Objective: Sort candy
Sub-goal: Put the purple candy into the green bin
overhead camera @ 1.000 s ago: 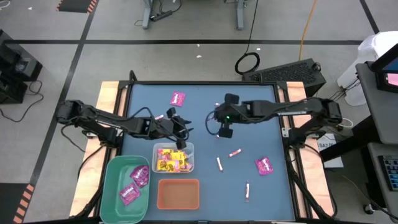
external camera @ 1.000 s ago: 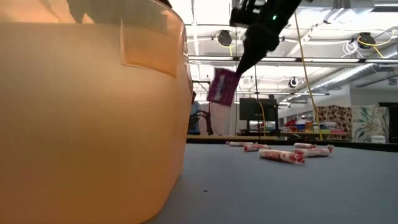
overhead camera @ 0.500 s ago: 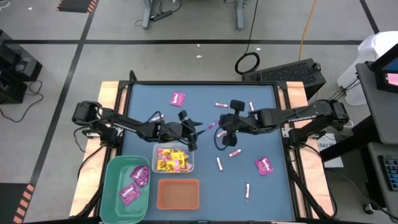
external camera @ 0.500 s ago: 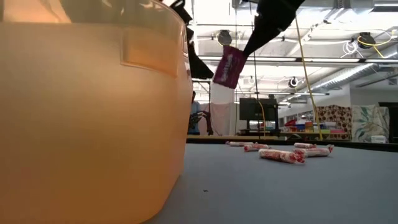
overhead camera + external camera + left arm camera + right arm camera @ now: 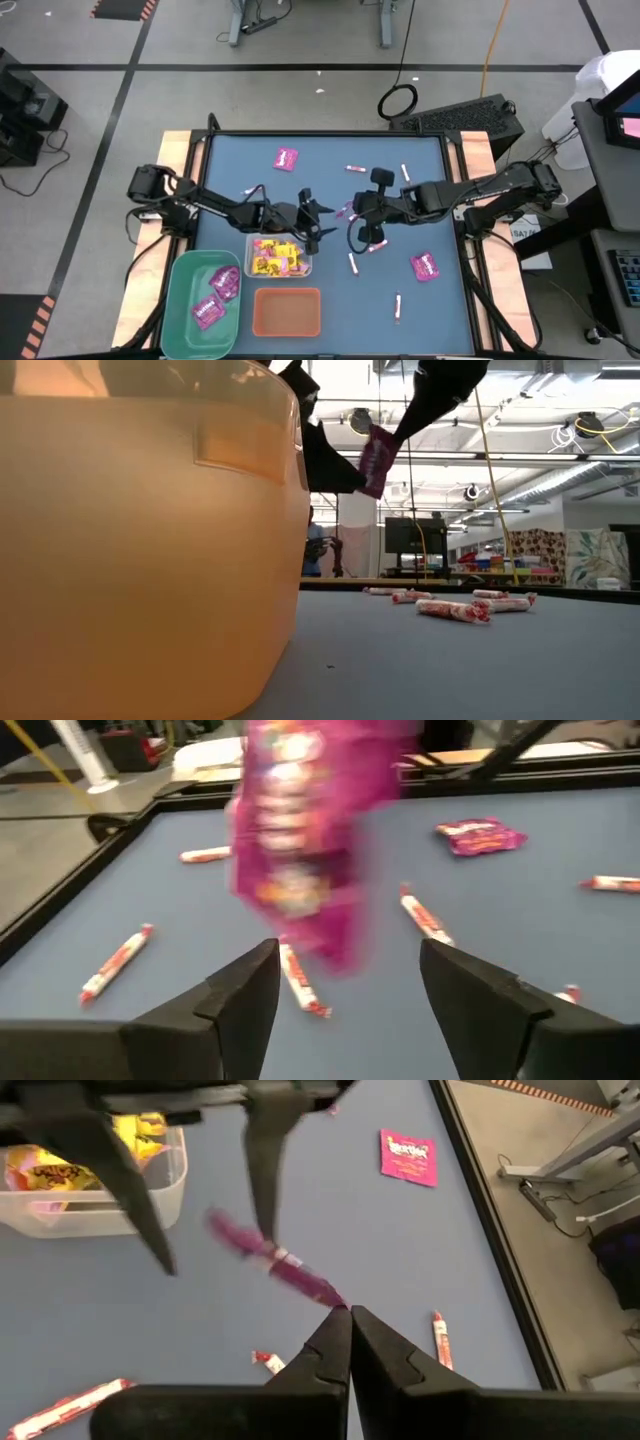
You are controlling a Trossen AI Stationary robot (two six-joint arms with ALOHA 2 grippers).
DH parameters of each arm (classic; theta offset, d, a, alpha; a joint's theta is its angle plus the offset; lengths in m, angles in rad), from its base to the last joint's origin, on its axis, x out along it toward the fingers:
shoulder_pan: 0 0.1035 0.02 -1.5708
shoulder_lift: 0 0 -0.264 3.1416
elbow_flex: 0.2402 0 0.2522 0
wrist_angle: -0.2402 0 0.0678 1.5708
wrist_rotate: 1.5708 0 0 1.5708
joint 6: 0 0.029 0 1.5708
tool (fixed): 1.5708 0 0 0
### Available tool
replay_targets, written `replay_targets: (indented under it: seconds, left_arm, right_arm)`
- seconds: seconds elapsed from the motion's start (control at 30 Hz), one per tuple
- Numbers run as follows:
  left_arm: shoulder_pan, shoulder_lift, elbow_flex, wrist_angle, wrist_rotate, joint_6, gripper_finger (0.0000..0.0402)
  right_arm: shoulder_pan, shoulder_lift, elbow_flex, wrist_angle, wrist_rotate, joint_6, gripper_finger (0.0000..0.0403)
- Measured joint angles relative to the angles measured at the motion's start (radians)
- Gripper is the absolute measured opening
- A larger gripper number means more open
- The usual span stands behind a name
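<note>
From overhead I see both arms meeting just above the clear bin (image 5: 279, 254), but the packet between them is only a speck there. My right wrist camera shows it properly: the right gripper (image 5: 349, 1312) is clenched on one corner of a magenta packet (image 5: 268, 1260), seen edge-on, which stretches away from the tips towards the two spread dark fingers of the left arm. The left wrist camera gives the flat face instead: the packet (image 5: 305, 820) hangs blurred, magenta with pale print, between and beyond the left gripper (image 5: 350, 960), whose jaws stand wide and released, not touching it as far as I can tell. The low camera shows the packet lifted clear of the table.

The clear bin holds yellow packets (image 5: 272, 258) with a few pink bits among them. Beside it, away from the right arm, the green bin (image 5: 180, 300) holds two magenta packets (image 5: 215, 296). The orange bin (image 5: 287, 311), next to the clear bin on the side away from the arms, shows nothing inside. Pink-and-white sticks (image 5: 353, 263) and two more magenta packets (image 5: 425, 266) lie loose on the table (image 5: 420, 180).
</note>
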Motion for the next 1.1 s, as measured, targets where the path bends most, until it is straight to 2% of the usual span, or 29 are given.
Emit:
replay_targets:
  seconds: [0.13,0.3,0.57,0.8,1.1]
  left_arm:
    - [-0.013,0.000,0.000,-0.032,-0.003,0.025,0.0247]
    - [-0.014,0.000,0.000,0.021,-0.089,0.025,0.0247]
    - [-0.015,0.000,0.000,0.023,-0.078,0.042,0.0235]
    - [-0.015,0.000,0.000,0.023,-0.075,0.042,0.0161]
    - [-0.009,0.000,0.000,0.042,-0.072,0.065,0.0014]
  right_arm:
    - [0.000,0.000,0.000,-0.004,0.000,0.003,0.0000]
    - [0.000,0.000,0.000,-0.003,-0.005,0.014,0.0000]
    - [0.000,0.000,0.000,-0.002,-0.006,0.022,0.0000]
    - [0.000,0.000,0.000,-0.002,-0.006,0.022,0.0000]
    - [0.000,0.000,0.000,-0.008,-0.015,0.046,0.0000]
